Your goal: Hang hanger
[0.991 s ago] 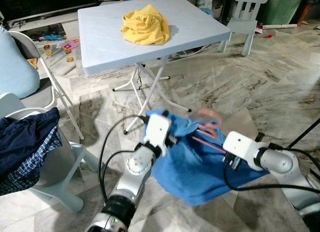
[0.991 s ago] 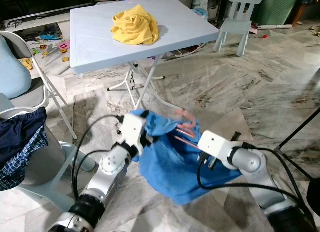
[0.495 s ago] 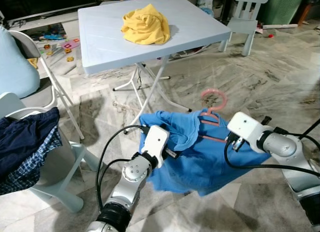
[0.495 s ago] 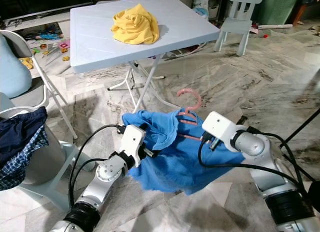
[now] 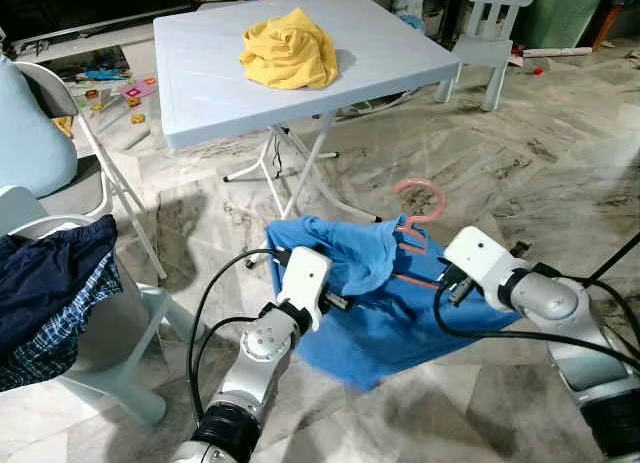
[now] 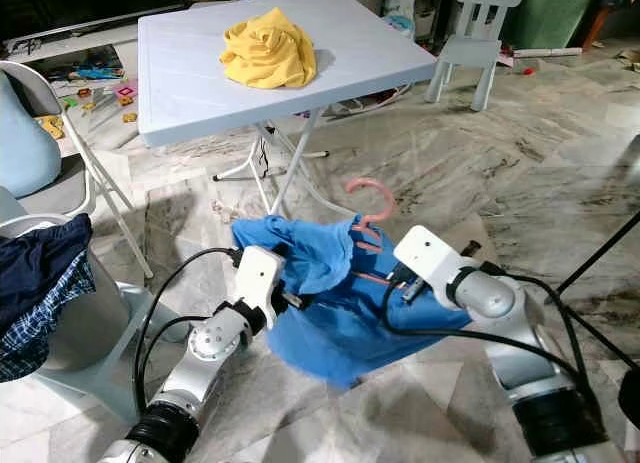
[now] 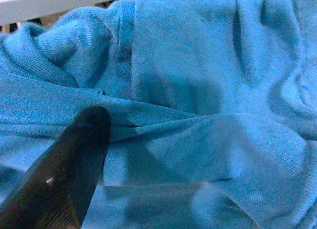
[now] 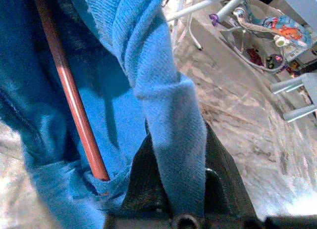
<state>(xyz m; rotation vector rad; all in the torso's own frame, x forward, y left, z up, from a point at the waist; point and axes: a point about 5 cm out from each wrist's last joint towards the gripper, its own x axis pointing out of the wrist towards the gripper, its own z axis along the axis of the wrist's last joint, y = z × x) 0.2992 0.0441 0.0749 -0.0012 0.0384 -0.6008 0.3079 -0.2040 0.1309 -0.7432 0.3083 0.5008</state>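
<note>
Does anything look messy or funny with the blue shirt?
Yes. The blue shirt sits bunched and lopsided on the pink hanger, one flap folded over near the left gripper, the rest sagging between both grippers toward the floor. The right gripper pinches a fold of it. A yellow cloth lies crumpled on the table.

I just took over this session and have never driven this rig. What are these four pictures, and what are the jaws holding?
The two wide pictures come from a stereo camera on a humanoid robot's head, looking down at its two silver arms. The two close-ups come from cameras on its wrists. Between the arms hangs a blue shirt with a pink hanger in it, hook poking out the top. The left gripper pinches one side of the shirt. The right gripper has cloth draped between its jaws, beside the hanger's bar. Behind stands a folding table carrying a yellow garment. Dark clothes lie on a chair at the left.
</note>
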